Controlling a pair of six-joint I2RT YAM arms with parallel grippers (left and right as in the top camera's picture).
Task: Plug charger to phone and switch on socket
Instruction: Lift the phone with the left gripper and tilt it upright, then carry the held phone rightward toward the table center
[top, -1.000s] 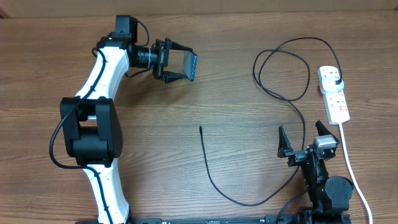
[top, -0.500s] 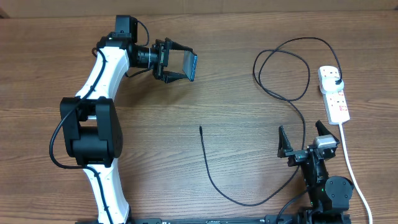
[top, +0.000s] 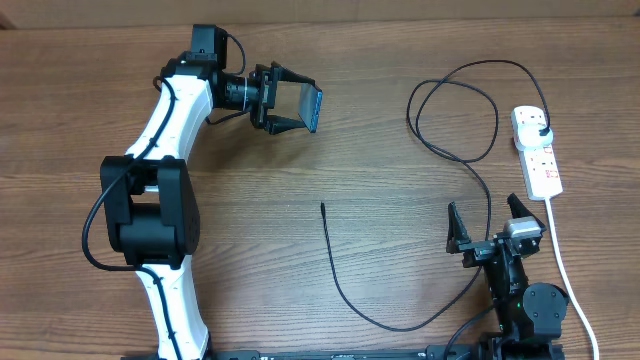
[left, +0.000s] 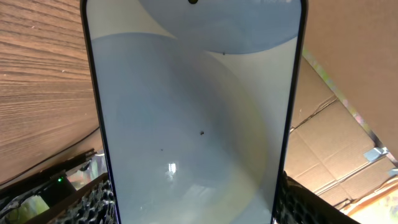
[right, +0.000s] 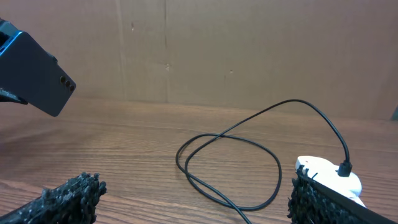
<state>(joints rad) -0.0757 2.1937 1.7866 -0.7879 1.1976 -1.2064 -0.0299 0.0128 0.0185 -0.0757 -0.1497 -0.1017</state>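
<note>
My left gripper (top: 298, 104) is shut on the phone (top: 312, 107), holding it by its long edges off the table at the upper left. In the left wrist view the phone's pale screen (left: 193, 112) fills the frame between the black fingers (left: 93, 202). The right wrist view shows the phone's dark back (right: 34, 74). The charger (top: 345, 285) lies on the wood, its slim tip (top: 322, 206) free at mid-table, its cable looping (right: 230, 162) to a black plug (top: 541, 126) seated in the socket (top: 538, 155). My right gripper (top: 488, 222) stands open near the front right, holding nothing.
The socket's thick white cord (top: 566, 275) runs down the right edge past my right arm. A cardboard wall (right: 249, 50) closes the far side of the table. The charger's loop (top: 452, 110) lies left of the socket.
My left arm has shifted slightly to the right with the phone in its grip. The right arm and the charger have not moved.
</note>
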